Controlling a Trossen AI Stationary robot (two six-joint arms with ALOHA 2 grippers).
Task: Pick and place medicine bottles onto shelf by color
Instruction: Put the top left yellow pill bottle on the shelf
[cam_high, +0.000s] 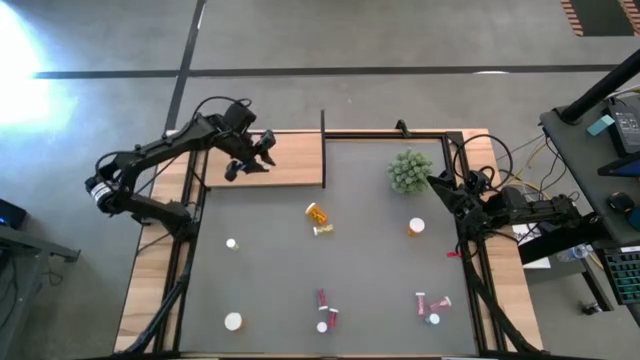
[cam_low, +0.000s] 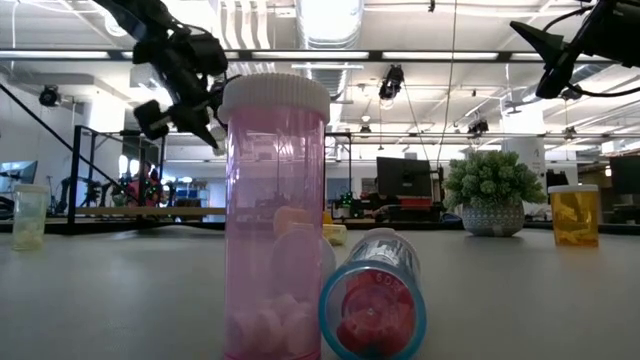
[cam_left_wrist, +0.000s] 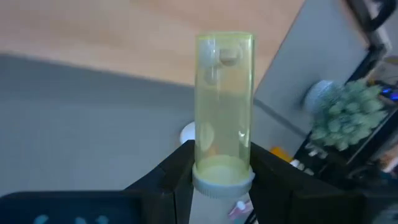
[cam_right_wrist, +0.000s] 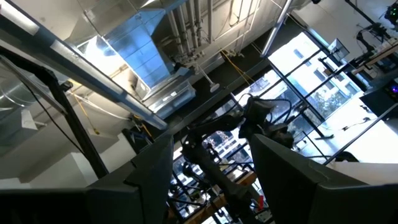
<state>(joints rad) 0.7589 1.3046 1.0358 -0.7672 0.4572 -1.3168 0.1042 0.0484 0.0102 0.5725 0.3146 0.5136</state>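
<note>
My left gripper (cam_high: 250, 158) hangs over the left part of the light-wood shelf (cam_high: 292, 160), shut on a clear yellowish medicine bottle (cam_left_wrist: 224, 99). Other medicine bottles stand or lie on the grey mat: two orange ones (cam_high: 318, 213) (cam_high: 416, 228), a yellowish one (cam_high: 323, 230), white-capped ones (cam_high: 232, 243) (cam_high: 233, 321) and several pink ones (cam_high: 322, 298) (cam_high: 430, 305). In the low view a pink bottle (cam_low: 275, 215) stands upright beside one lying on its side (cam_low: 372, 300). My right gripper (cam_right_wrist: 211, 168) waits open at the table's right edge, pointing up. My left gripper pinches the yellowish bottle between its two fingers (cam_left_wrist: 177, 174), at the bottle's end by the pale cap (cam_left_wrist: 222, 179). The bottle's body sticks out forward past the fingertips. The fingers slant downward and the bottle hangs clear of shelf and mat.
A green bushy plant (cam_high: 410, 170) stands at the mat's far right. A thin black post (cam_high: 323, 130) rises at the shelf's right end. The wooden table rim (cam_high: 150, 280) frames the mat, whose middle between the bottles is bare.
</note>
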